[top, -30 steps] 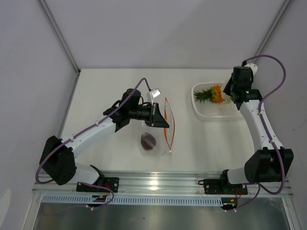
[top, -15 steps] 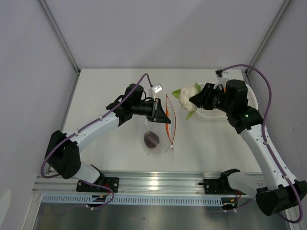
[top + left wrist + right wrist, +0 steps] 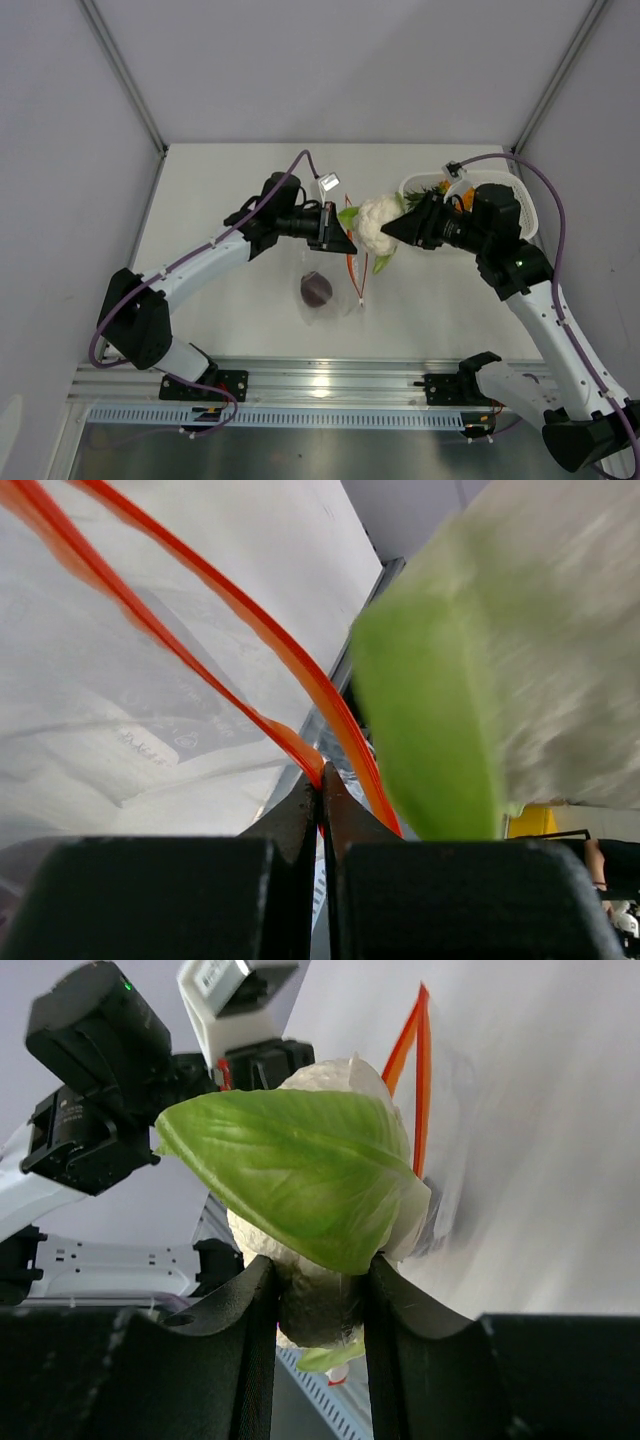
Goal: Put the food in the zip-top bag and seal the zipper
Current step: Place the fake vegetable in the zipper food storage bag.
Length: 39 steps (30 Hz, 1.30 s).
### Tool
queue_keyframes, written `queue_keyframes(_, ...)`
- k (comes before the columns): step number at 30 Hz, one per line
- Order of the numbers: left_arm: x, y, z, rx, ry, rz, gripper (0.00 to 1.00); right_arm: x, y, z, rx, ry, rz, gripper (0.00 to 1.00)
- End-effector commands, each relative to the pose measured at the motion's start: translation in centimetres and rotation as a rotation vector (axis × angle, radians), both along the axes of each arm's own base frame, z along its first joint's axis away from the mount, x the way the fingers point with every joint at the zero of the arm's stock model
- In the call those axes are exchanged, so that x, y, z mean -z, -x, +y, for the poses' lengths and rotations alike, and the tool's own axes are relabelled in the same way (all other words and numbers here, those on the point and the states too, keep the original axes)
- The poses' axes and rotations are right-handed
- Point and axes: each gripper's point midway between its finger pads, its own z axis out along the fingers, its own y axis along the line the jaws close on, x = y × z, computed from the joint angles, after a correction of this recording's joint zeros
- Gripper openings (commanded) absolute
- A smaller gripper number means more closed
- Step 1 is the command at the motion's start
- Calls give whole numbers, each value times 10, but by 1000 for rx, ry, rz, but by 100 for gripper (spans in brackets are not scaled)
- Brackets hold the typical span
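Beside thin red-orange zipper (image 3: 252, 622) | knobbly white vegetable (image 3: 377, 225), smooth green-leafed

A white matte tabletop (image 3: 220, 180) fills the middle of the scene, closed in by pale grey wall panels (image 3: 330, 70) on the left, far and right sides. At the far right of the table sits a white perforated plastic basket (image 3: 527, 200), only parts of its rim showing. Along the near edge runs a silver aluminium rail (image 3: 330, 378), and just nearer lies a white slotted cable duct (image 3: 300, 415).
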Motion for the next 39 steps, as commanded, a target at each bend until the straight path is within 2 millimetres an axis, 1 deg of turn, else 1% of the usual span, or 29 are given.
queue_keyframes(1, -30, -8, -4, -18, 74, -66, 1, -7, 11, 12, -17, -87, 46, 0)
queue_keyframes(4, -29, -7, -3, -25, 79, -59, 0, 5, 13, 20, -19, -95, 67, 0)
queue_keyframes(6, -31, -7, -3, -28, 86, -59, 1, 18, 9, 19, 20, -75, 101, 0)
queue_keyframes(7, -33, -6, -3, -29, 92, -62, 0, 22, 10, 21, 25, -64, 113, 0)
queue_keyframes(8, -35, -6, -2, -32, 97, -64, 1, 26, 7, 18, 54, -47, 118, 0)
queue_keyframes(11, -37, -4, 0, -45, 103, -72, 1, 40, 7, 16, 88, 11, 132, 0)
queue_keyframes(12, -38, -3, 1, -47, 104, -71, 1, 47, 4, 13, 114, 45, 138, 0)
queue_keyframes(13, -36, -3, 2, -53, 102, -71, 1, 51, 4, 13, 118, 61, 145, 0)
queue_keyframes(14, -39, -2, 3, -58, 107, -77, 1, 54, 6, 15, 112, 75, 144, 0)
queue_keyframes(16, -40, -2, 4, -66, 108, -80, 0, 63, 4, 14, 135, 116, 145, 0)
queue_keyframes(17, -39, -1, 5, -70, 107, -78, 1, 65, 7, 17, 130, 133, 143, 0)
queue_keyframes(18, -42, -1, 6, -73, 112, -84, 0, 68, 3, 14, 158, 161, 138, 0)
queue_keyframes(19, -44, -1, 6, -76, 115, -88, 1, 72, 5, 14, 157, 187, 136, 0)
queue_keyframes(20, -44, -1, 7, -84, 114, -90, 1, 74, 7, 17, 149, 202, 134, 0)
queue_keyframes(22, -48, 0, 8, -90, 119, -96, 1, 77, 5, 14, 173, 234, 125, 0)
queue_keyframes(25, -53, -2, 10, -110, 122, -109, 1, 84, 9, 16, 173, 280, 126, 0)
queue_keyframes(26, -53, -2, 11, -117, 120, -111, 1, 87, 7, 13, 196, 301, 124, 0)
queue_keyframes(28, -55, -2, 13, -127, 120, -114, 1, 89, 10, 13, 196, 318, 120, 0)
queue_keyframes(30, -56, -3, 14, -145, 119, -120, 1, 94, 10, 9, 216, 344, 121, 0)
queue_keyframes(34, -62, -1, 14, -142, 138, -129, 0, 100, 11, 9, 211, 352, 125, 0)
queue_keyframes(36, -66, 0, 13, -128, 155, -131, 0, 100, 14, 15, 178, 340, 124, 0)
queue_keyframes(38, -66, 4, 10, -100, 164, -118, 1, 96, 13, 25, 137, 305, 100, 0)
queue_keyframes(39, -65, 5, 9, -90, 166, -118, 1, 94, 17, 32, 91, 288, 94, 0)
